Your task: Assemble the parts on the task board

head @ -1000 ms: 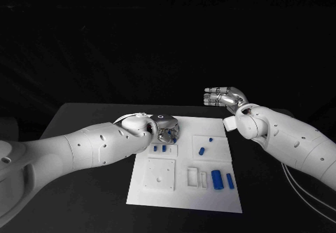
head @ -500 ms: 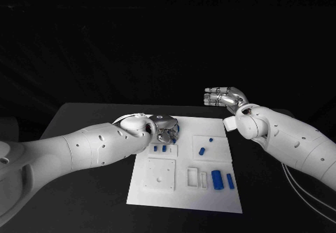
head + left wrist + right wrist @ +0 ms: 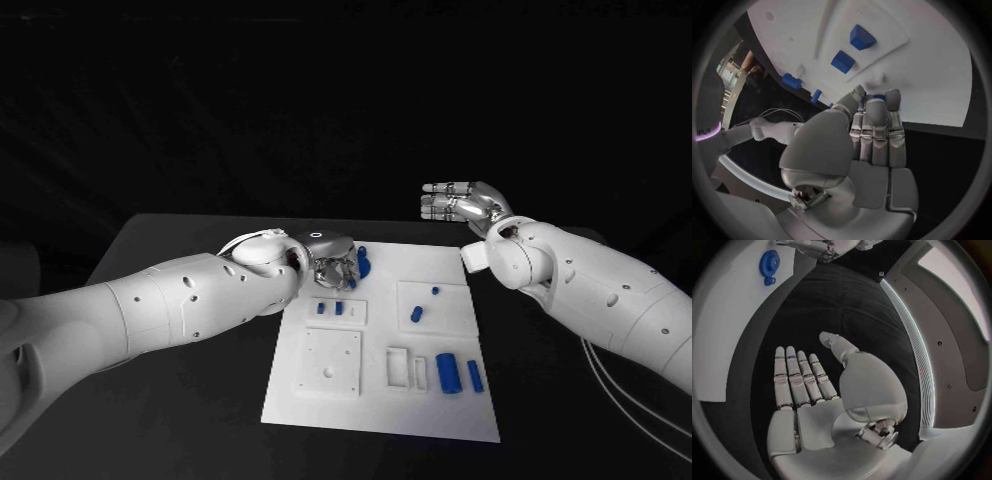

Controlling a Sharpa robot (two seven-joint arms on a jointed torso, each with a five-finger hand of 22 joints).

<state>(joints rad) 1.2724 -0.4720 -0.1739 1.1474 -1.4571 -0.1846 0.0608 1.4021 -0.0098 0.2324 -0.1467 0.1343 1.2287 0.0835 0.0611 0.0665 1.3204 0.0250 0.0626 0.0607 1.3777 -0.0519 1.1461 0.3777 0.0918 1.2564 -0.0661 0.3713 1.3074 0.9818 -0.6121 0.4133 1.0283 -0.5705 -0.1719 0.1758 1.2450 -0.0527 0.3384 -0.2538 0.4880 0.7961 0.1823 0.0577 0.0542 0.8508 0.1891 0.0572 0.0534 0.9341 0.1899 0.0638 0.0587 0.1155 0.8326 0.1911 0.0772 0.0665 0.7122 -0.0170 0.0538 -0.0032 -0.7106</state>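
Left hand [image 3: 329,258] drawn back toward the task board [image 3: 382,400] far left corner, fingers curled apparently holding a small blue part; another blue part now uncovered just beside it at the far edge. Right hand [image 3: 459,203] unmoved, flat, empty.

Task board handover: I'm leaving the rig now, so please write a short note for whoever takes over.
Left hand: over the far left corner of the task board, fingers curled; apparently holding a small blue part.
Right hand: raised beyond the board's far right side, open, holding nothing.
Parts: a round blue piece with a small knob lies on the board just beside the left hand; two small blue blocks in the left raised plate; two pieces on the right raised plate; two blue cylinders lie at the near right.
Done: cannot tell.
Left: the loose pieces lying on the board.
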